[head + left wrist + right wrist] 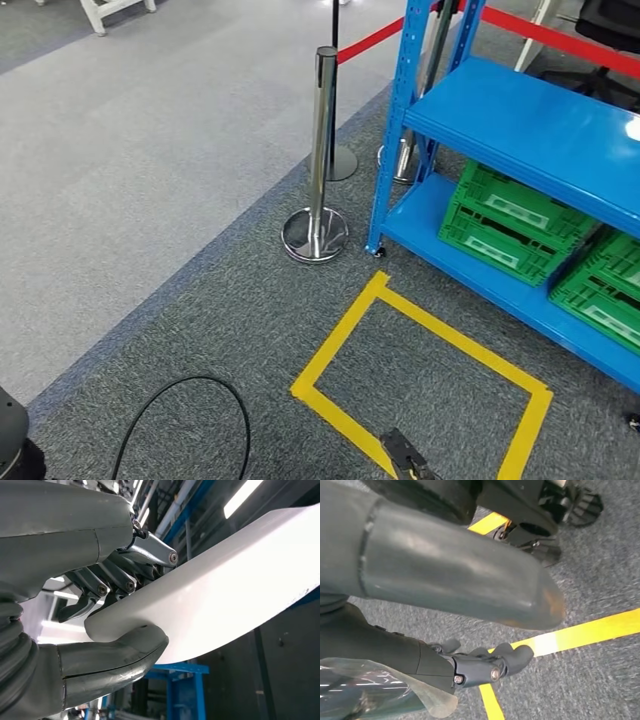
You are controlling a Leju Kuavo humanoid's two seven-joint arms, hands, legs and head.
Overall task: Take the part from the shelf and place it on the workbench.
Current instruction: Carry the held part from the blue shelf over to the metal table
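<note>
Part (226, 590): white, long, clamped between left hand's (113, 605) thumb and fingers, long axis running outward; right hand (471, 645) empty, fingers loosely extended.

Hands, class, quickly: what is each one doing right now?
Left hand: holds the white part.
Right hand: open, holding nothing.

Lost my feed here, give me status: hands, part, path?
Left hand grips white part. Right hand hangs open over yellow tape. Stanchion, black cable on floor.
</note>
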